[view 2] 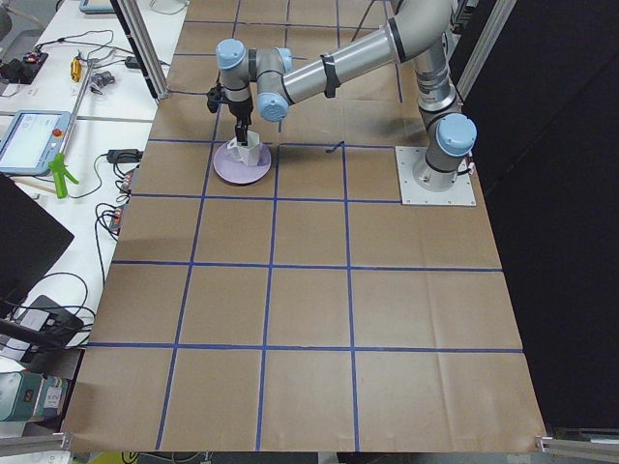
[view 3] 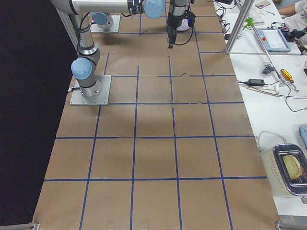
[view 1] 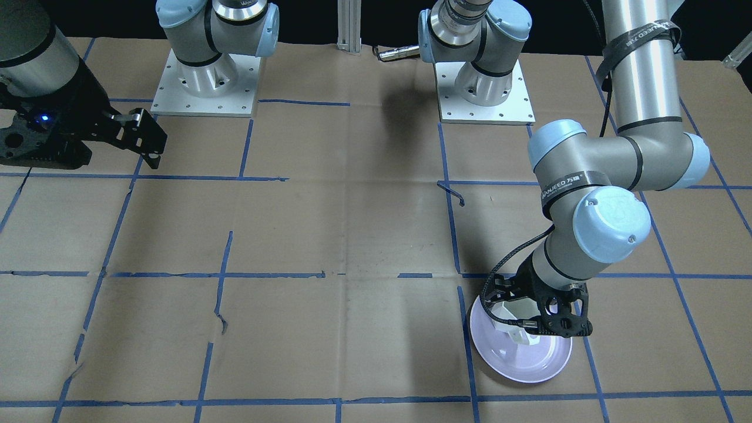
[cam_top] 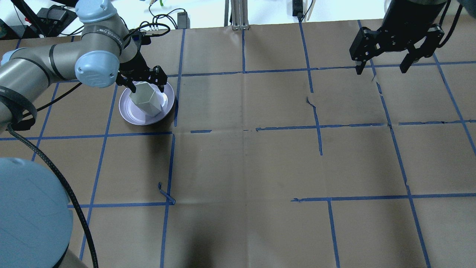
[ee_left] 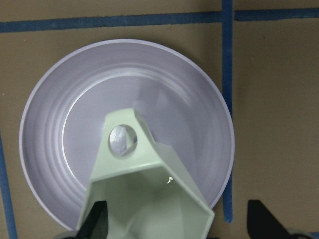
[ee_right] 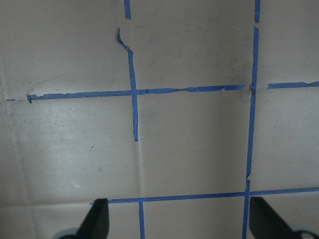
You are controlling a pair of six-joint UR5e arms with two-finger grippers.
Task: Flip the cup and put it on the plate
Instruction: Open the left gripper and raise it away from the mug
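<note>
The white faceted cup [cam_top: 148, 100] stands on the pale lavender plate [cam_top: 128, 113] at the table's far left. In the left wrist view the cup [ee_left: 149, 199] shows its open mouth to the camera, with its handle pointing away over the plate [ee_left: 60, 149]. My left gripper [cam_top: 147, 87] is open and straddles the cup, which sits close to one finger [ee_left: 97, 221] and apart from the other. From the front, the cup [view 1: 520, 335] sits under the left gripper [view 1: 531, 320] on the plate [view 1: 529, 367]. My right gripper [cam_top: 380, 69] is open and empty, hovering at the far right.
The two arm bases [view 1: 205, 76] [view 1: 484, 76] are bolted at the robot's side of the table. Blue tape lines grid the brown paper, with a peeled strip [cam_top: 165, 195]. A side bench with cables and devices [view 2: 39, 145] lies beyond the plate's end of the table.
</note>
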